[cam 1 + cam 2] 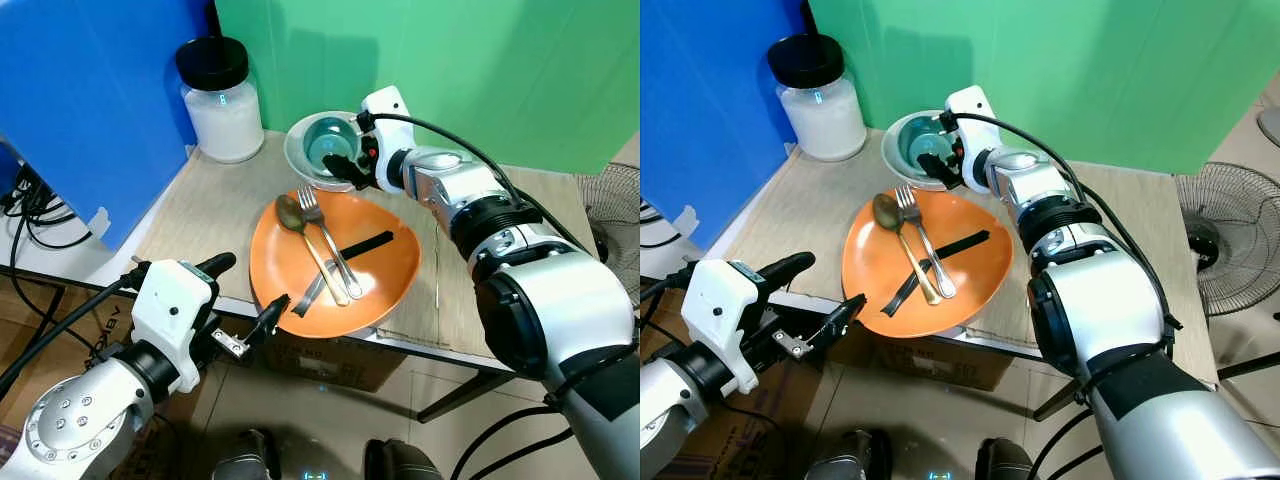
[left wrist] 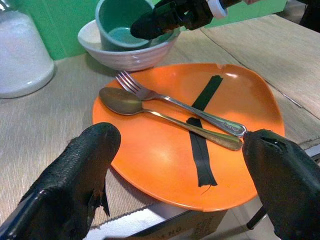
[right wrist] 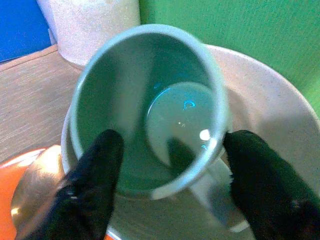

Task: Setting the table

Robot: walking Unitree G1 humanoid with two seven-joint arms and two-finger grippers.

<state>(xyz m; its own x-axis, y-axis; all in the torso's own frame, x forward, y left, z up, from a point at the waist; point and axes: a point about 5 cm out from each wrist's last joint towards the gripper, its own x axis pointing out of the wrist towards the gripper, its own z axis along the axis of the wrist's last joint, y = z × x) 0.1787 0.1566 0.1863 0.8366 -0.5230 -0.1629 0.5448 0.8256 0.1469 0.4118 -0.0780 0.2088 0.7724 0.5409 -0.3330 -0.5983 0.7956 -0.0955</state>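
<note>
the right tool is held open over the cup, which is nested in the bowl just behind the plate. the left tool is spread open at the plate's near edge.

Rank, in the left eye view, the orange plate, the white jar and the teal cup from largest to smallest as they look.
1. orange plate
2. white jar
3. teal cup, partly hidden by the right claw

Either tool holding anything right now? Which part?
Nothing held. The right tool is open, fingers straddling the teal cup in the white bowl, not closed on it. The left tool is open before the orange plate.
</note>
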